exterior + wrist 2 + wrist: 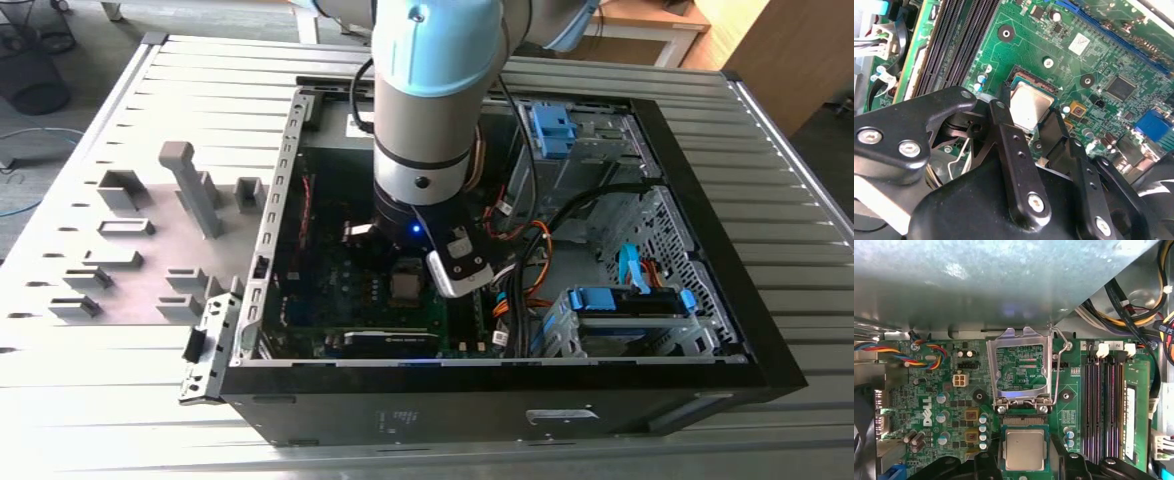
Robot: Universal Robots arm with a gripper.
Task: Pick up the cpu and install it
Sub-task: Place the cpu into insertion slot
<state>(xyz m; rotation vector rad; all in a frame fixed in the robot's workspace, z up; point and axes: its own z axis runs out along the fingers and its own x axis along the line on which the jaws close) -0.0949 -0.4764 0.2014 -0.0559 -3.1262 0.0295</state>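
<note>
Evidently, the cpu point(1025, 449) is held flat just above the frame of the socket point(1024, 421) on the motherboard point(954, 405), its silvery top facing up. It is flanked by the black jaws, which appear to be clenched on two of its opposite edges. In the second wrist view the cpu point(1028, 106) is seen touched on both sides, with one corner hidden behind a jaw. The chip is not yet seated or resting on the socket.

Just beyond the socket, the metal load plate point(1019, 367) is swung open, with its wire lever point(1061, 370) raised beside it. Memory slots point(1104, 405) run alongside, and small capacitors point(983, 432) are clustered near the opposite jaw. In the exterior view the arm point(427, 100) is reaching down into the open computer case point(721, 330), which is laid on its side on the slatted table point(134, 400).

Several faults could arise from here. If the chip's notches are not matched to the socket, the contacts beneath could be bent by any downward push. The chip could be tipped or dragged out of place if one jaw were freed before the other. The open load plate or the nearby capacitors could be struck by a sideways shift.
</note>
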